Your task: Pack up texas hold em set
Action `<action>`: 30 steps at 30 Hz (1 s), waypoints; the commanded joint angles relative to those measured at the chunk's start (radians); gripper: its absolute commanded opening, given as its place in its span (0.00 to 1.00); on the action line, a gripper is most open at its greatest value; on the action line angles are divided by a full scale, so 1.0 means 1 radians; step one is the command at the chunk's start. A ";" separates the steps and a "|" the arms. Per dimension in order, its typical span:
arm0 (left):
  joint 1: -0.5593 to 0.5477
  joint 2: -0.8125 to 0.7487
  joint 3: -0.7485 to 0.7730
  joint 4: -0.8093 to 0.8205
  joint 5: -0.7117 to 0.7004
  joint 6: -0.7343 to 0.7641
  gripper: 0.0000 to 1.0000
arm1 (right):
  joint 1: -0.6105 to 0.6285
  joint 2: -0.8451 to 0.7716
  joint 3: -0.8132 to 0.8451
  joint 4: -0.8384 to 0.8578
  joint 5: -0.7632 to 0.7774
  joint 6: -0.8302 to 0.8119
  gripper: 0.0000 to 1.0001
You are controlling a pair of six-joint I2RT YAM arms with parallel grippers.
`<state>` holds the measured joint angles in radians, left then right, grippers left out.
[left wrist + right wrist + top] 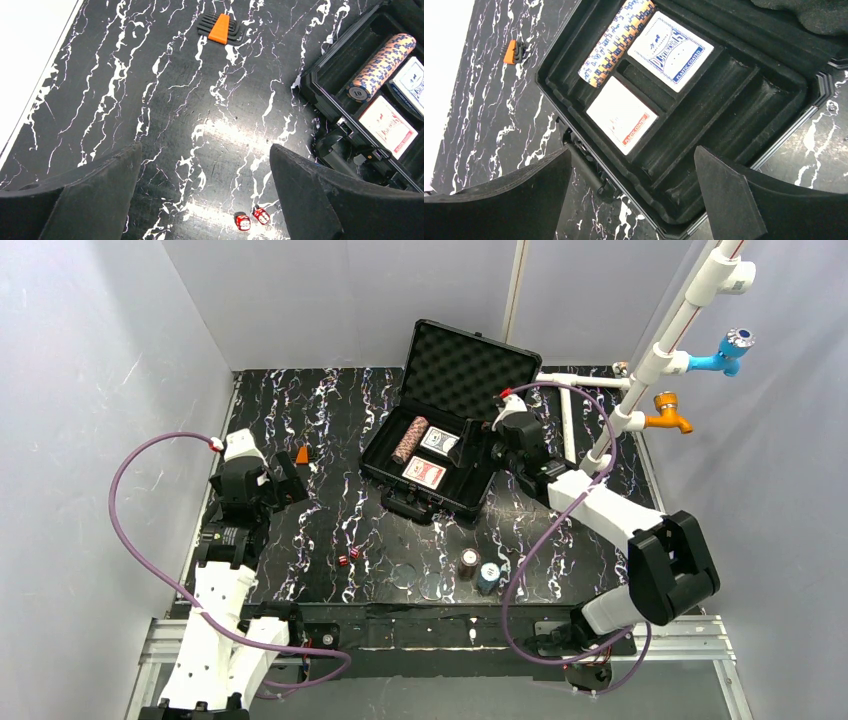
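1. Over the right side of the open case [468, 368], the right gripper [630, 160] hangs with its jaws apart and empty. I'd say fetching another chip stack comes next.
2. Best to pinch one stack across its sides, firmly so the chips don't fan out. Then lay it lengthwise in one of the two bare troughs.
3. At lower centre of the overhead view, the brown chip stack [469, 562] and blue chip stack [488, 577] stand just beside each other, well apart from that gripper.
4. Packed so far are a chip roll [616, 40], a blue card deck [671, 42] and a red card deck [621, 114].
5. Two red dice [242, 221] lie near the left gripper [205, 155], which is also spread and empty.
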<state>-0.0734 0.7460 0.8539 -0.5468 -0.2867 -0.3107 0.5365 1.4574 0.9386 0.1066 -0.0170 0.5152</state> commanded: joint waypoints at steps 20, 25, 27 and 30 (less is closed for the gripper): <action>0.002 0.044 0.037 0.011 0.312 0.045 0.99 | 0.031 -0.219 0.099 -0.434 0.025 -0.083 1.00; 0.002 0.075 0.041 0.017 0.409 0.052 0.99 | 0.044 -0.239 0.090 -0.500 -0.013 -0.095 1.00; 0.001 0.087 0.041 0.022 0.447 0.055 0.99 | 0.053 -0.239 0.088 -0.525 -0.019 -0.093 1.00; -0.005 0.104 0.042 0.028 0.499 0.060 0.99 | 0.067 -0.236 0.089 -0.565 -0.033 -0.093 1.00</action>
<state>-0.0738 0.8368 0.8539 -0.5312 0.1005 -0.2710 0.5846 1.2411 0.9936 -0.3851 -0.0162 0.4404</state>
